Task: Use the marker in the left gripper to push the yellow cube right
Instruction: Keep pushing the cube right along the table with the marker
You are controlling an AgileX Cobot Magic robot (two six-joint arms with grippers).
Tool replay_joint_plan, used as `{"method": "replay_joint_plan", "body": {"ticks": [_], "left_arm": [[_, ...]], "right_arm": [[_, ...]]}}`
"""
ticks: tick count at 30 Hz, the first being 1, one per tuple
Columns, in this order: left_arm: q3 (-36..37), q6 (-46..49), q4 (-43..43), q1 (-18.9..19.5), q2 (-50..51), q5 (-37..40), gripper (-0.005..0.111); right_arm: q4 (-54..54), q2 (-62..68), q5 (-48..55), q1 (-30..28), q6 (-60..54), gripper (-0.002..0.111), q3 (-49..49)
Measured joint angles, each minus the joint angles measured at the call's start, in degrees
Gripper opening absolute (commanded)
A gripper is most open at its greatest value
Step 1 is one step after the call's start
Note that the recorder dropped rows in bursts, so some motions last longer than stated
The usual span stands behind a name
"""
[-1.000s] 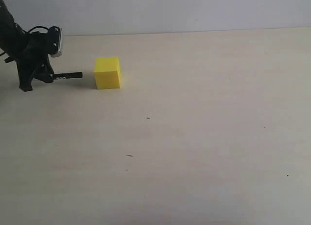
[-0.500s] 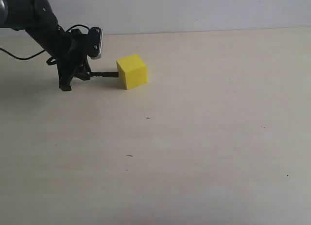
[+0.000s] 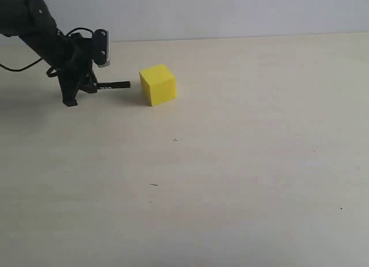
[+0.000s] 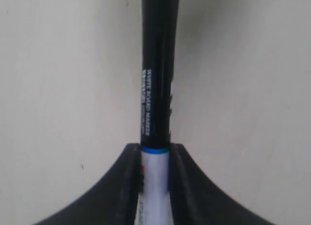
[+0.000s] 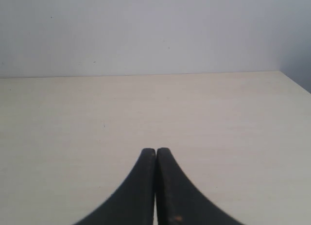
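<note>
Exterior view: the left gripper (image 3: pixel 92 87), black and hung with a looping cable (image 3: pixel 23 66), stands low over the pale tabletop (image 3: pixel 242 163) toward ten o'clock of the scene. It is clamped on a marker (image 3: pixel 115 85) that lies level, its dark end pointing to three o'clock. The yellow cube (image 3: pixel 157 85) sits on the table at three o'clock from that tip, near it but apart, with a thin strip of bare table between the two. The cube is turned a little, so two of its side faces show. A small silver-fronted wrist camera (image 3: pixel 102 48) rides on the arm above the gripper. A few dark specks (image 3: pixel 174 140) dot the table toward six o'clock from the cube, and a plain grey-white wall (image 3: pixel 230 13) closes the scene at twelve o'clock.

Left wrist view: the two black fingers (image 4: pixel 127 186) press on the marker's white barrel from either side — no gap shows between pad and pen. A blue ring (image 4: pixel 154 150) marks where the barrel meets the black cap, which runs straight out ahead of the fingers and bears the small white print "WHITE BOARD MARKER". Only bare table lies under it; the cube does not show here.

Right wrist view: the right gripper (image 5: pixel 155 154) hangs over bare tabletop with its two black fingers brought together, tips touching and nothing between them — the wall stands behind.
</note>
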Motion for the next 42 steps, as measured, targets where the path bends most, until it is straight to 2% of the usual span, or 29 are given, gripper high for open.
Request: {"method": "replay_joint_plan", "body": {"ticks": [6,16,32,42], "left_arm": [[-0.3,-0.4,-0.6,-5.1,0.7,-5.7,0.0],[-0.6,-3.6,-0.8,-2.2,0.7,-2.7,0.0],[-0.6,-3.8,1.1,-2.0,0.7,1.8,0.0],[-0.6,-4.4,3.0,-2.0,0.7,1.4,0.0]], "right_arm": [[0.0,0.0,0.0,0.0,0.0,0.0,0.0],[0.0,0.0,0.0,0.0,0.0,0.0,0.0],[0.1,0.0,0.0,0.0,0.0,0.0,0.0],[0.1,0.0,0.0,0.0,0.0,0.0,0.0]]}}
